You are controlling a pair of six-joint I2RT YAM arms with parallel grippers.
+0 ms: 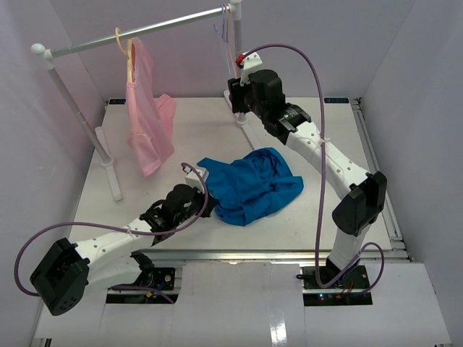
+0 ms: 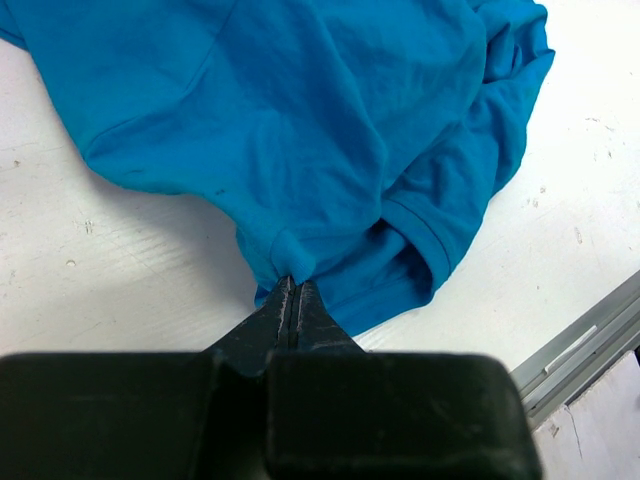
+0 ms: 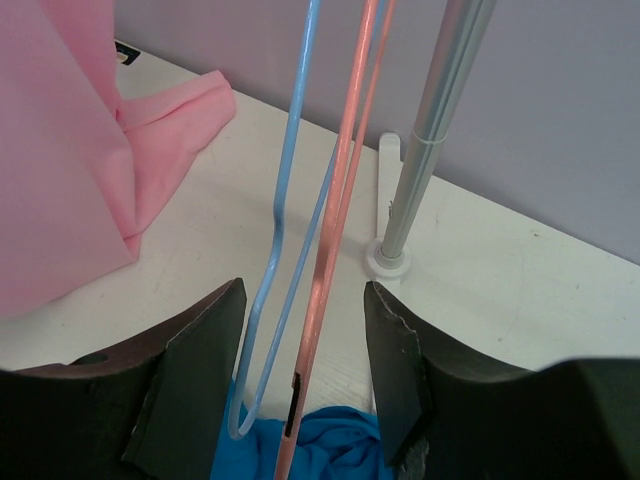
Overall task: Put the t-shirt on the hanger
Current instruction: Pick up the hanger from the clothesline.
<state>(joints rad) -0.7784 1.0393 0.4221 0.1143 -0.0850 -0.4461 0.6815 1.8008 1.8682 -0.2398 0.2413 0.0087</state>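
Two grippers logged, overhead view read left to right. Upper left: pale pink sheer garment [image 1: 147, 126] hangs from a thick cream-yellow hanger [image 1: 130, 52] on the grey metal rail [image 1: 145, 30], its lower part resting on the white table [image 1: 210, 134]. Lower left: my left gripper [image 1: 205, 204] lies low over the table, fingers clenched on an edge fold of the bright blue cloth t-shirt [image 1: 253, 184]. Left wrist view shows the fingertips [image 2: 283, 305] pressed together with blue cloth nipped between them. T-shirt sits crumpled in a heap at centre frame, on the table, on no hanger. Upper right: my right gripper [image 1: 240, 97] is raised beside the rack's upright metal post [image 3: 430, 130], fingers spread apart and grasping nothing. Right wrist view: thin light-blue wire hanger [image 3: 285, 200] and thin pink hanger [image 3: 345, 200] hang side by side between the parted fingers. Cannot tell whether either wire touches a pad. Both hang near the rail's right end.
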